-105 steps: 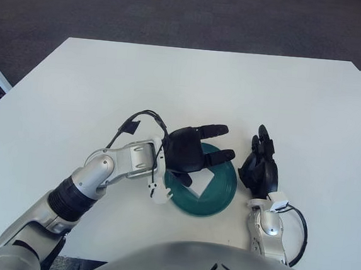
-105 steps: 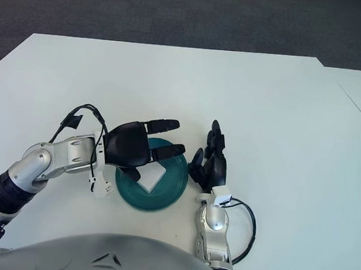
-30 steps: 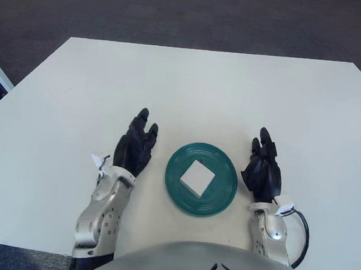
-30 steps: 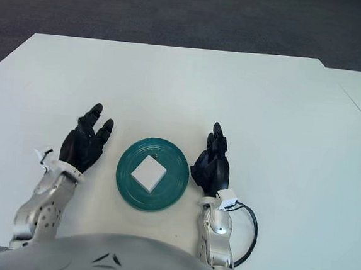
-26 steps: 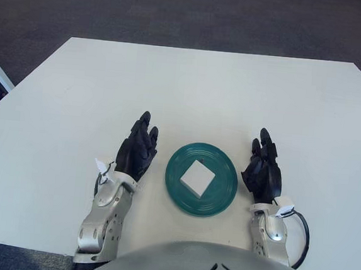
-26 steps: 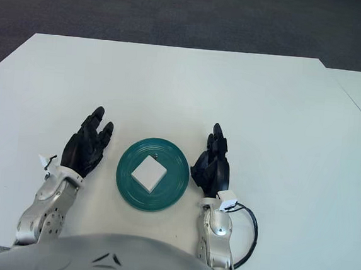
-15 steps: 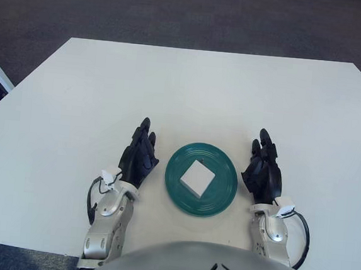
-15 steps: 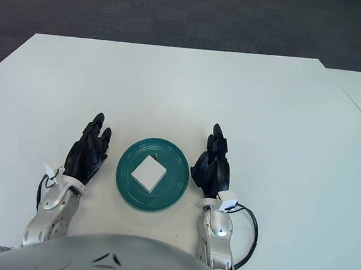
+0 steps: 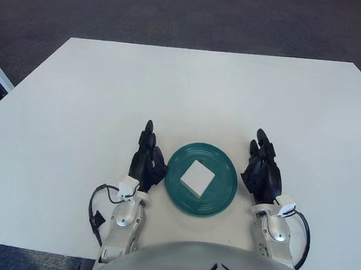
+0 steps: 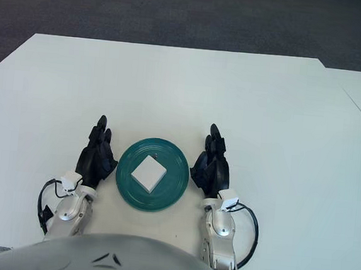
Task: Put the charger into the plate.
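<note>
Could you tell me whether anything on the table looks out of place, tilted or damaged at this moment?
Nothing stands out. The white charger lies flat inside the green plate, turned at an angle to the table edge. The left hand shows just left of the plate and the right hand just right of it, both holding nothing.
</note>
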Motion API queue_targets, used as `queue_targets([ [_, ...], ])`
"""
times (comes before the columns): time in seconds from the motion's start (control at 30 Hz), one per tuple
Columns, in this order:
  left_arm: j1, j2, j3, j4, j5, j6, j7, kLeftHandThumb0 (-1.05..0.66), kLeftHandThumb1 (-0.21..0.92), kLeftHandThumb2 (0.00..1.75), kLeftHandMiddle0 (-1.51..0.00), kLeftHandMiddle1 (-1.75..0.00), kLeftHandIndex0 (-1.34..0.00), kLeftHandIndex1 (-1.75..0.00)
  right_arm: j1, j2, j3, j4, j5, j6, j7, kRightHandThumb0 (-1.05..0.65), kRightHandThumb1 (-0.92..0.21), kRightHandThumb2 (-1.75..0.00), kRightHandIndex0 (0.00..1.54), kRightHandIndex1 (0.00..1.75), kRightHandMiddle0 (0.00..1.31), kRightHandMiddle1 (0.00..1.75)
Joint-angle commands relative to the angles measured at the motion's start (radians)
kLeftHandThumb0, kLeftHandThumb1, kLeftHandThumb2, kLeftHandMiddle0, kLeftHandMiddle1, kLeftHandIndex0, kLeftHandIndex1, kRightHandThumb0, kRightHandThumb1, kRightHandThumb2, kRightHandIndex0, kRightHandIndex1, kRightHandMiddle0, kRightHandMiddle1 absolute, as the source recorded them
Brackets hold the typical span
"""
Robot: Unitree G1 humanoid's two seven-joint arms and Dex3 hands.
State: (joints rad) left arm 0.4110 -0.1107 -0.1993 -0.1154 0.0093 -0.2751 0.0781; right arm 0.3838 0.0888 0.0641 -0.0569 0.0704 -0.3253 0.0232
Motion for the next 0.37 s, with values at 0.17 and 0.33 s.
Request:
queue_targets([
  [0.17,-0.013,-0.041,-0.049,0.078,0.032,-0.155,0.034,-1.05,0.92,0.93,0.0,0.0,-0.1,-0.64,0.039,-0.015,-0.006,0.002,0.025,0.062,0.025,-0.96,-0.92,-0.95,0.0,0.0,0.0,0.18],
  [0.33,-0.032,-0.027,-0.064,0.121,0.032,-0.229,0.019,-1.05,0.92,0.89,-0.01,0.0,-0.17,-1.31,0.039,-0.02,-0.011,-0.008,0.032,0.079,0.036,-0.96,-0.92,-0.95,0.0,0.0,0.0,0.17],
])
